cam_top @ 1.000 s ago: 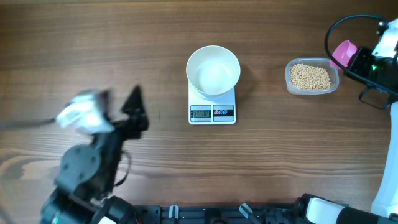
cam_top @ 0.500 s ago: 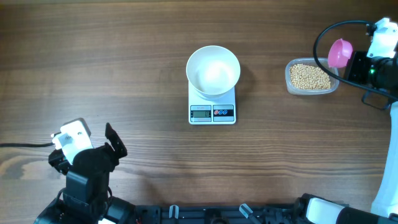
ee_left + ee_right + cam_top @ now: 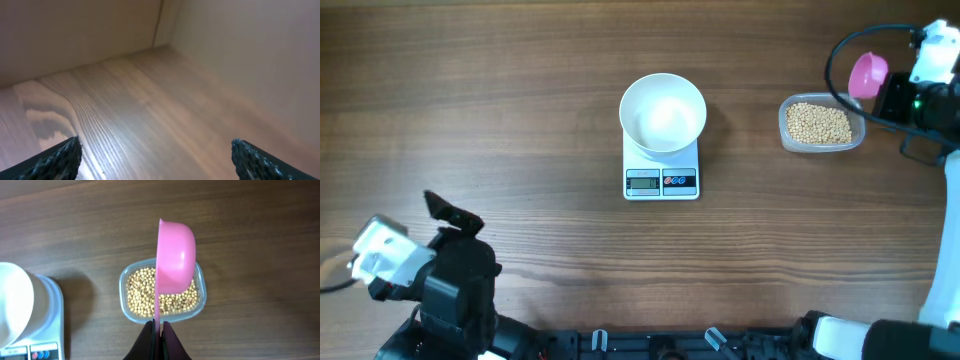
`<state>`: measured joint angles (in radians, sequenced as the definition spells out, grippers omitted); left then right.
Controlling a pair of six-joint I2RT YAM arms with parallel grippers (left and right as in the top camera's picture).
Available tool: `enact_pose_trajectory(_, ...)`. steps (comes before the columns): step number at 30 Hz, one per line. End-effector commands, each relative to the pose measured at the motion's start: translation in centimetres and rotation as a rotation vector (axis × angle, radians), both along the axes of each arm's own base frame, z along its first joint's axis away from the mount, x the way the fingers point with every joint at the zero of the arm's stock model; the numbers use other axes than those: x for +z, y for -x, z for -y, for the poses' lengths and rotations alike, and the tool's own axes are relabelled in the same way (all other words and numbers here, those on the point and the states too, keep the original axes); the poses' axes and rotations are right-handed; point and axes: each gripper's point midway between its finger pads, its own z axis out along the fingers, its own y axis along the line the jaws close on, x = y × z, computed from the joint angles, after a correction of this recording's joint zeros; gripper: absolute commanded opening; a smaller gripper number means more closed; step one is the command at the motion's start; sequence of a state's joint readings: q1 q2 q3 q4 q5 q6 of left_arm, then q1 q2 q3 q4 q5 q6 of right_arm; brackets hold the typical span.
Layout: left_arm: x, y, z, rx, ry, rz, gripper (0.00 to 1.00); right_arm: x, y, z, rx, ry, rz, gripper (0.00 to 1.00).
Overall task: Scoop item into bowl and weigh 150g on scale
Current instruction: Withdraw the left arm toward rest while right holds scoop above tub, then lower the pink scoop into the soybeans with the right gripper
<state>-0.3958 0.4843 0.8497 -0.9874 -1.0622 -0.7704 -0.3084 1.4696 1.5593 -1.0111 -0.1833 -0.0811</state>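
The white bowl (image 3: 663,112) sits empty on the small white scale (image 3: 662,176) at the table's centre. Pale-tan beans (image 3: 819,123) fill a clear plastic tub (image 3: 785,130) to the right. My right gripper (image 3: 158,330) is shut on the thin handle of a pink scoop (image 3: 175,255), held on edge above the beans (image 3: 142,295). In the overhead view the scoop (image 3: 868,74) hangs just past the tub's far right corner. My left gripper (image 3: 155,160) is open at the near left, over bare wood, with nothing between its fingertips (image 3: 62,157).
The bowl (image 3: 14,305) and scale (image 3: 52,330) show at the left edge of the right wrist view. A black cable (image 3: 835,60) loops by the right arm. A pale wall stands behind the table in the left wrist view.
The left arm swung down toward the near left corner and its jaws finished opening. The right gripper shifted the scoop slightly by the tub.
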Motion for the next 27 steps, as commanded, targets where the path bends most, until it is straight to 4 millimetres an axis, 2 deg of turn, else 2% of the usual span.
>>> enact_pose_trajectory(1, 0.7, 0.7, -1.1, 0.127, 0.100, 0.161, 1.00, -1.4, -0.8, -0.2, -0.030, -0.065, -0.026, 0.04)
enact_pose_trajectory(3, 0.9, 0.9, -1.3, 0.163, 0.128, 0.213, 1.00, -1.2, -1.5, -0.6, -0.009, -0.086, -0.002, 0.04)
enact_pose_trajectory(8, 2.1, 1.9, -2.5, 0.253, 0.090, 0.281, 1.00, 1.2, -4.1, -0.4, 0.027, -0.062, 0.145, 0.04)
enact_pose_trajectory(11, 2.4, 2.4, -3.3, 0.311, 0.098, 0.312, 1.00, 2.0, -4.8, -0.4, 0.074, -0.018, 0.189, 0.04)
enact_pose_trajectory(13, 2.3, 2.0, -3.3, 0.303, 0.128, 0.310, 1.00, 2.7, -5.3, -0.9, 0.121, -0.020, 0.229, 0.04)
enact_pose_trajectory(15, 1.9, 0.2, -2.1, 0.179, 0.144, 0.232, 1.00, 3.4, -5.6, -1.8, 0.160, -0.057, 0.262, 0.04)
enact_pose_trajectory(17, 2.2, -2.7, 0.7, -0.090, 0.081, 0.112, 1.00, 3.5, -5.5, -2.5, 0.168, -0.103, 0.266, 0.04)
enact_pose_trajectory(19, 3.3, -4.4, 3.0, -0.266, 0.041, 0.107, 1.00, 3.3, -5.4, -2.5, 0.122, -0.151, 0.251, 0.04)
enact_pose_trajectory(21, 4.1, -5.2, 4.8, -0.378, 0.050, 0.130, 1.00, 2.5, -4.7, -2.7, 0.100, -0.185, 0.204, 0.04)
enact_pose_trajectory(23, 4.1, -5.9, 6.8, -0.495, 0.087, 0.113, 1.00, 0.7, -3.0, -2.7, 0.071, -0.189, 0.102, 0.04)
enact_pose_trajectory(24, 3.6, -6.3, 8.5, -0.588, 0.122, 0.070, 1.00, -0.5, -1.9, -2.4, 0.041, -0.181, 0.034, 0.04)
enact_pose_trajectory(26, 1.8, -6.7, 10.9, -0.716, 0.161, -0.070, 1.00, -2.2, 0.3, -2.0, -0.005, -0.164, -0.084, 0.04)
enact_pose_trajectory(27, 0.6, -6.7, 11.5, -0.739, 0.179, -0.156, 1.00, -3.1, 1.8, -1.6, -0.036, -0.144, -0.155, 0.04)
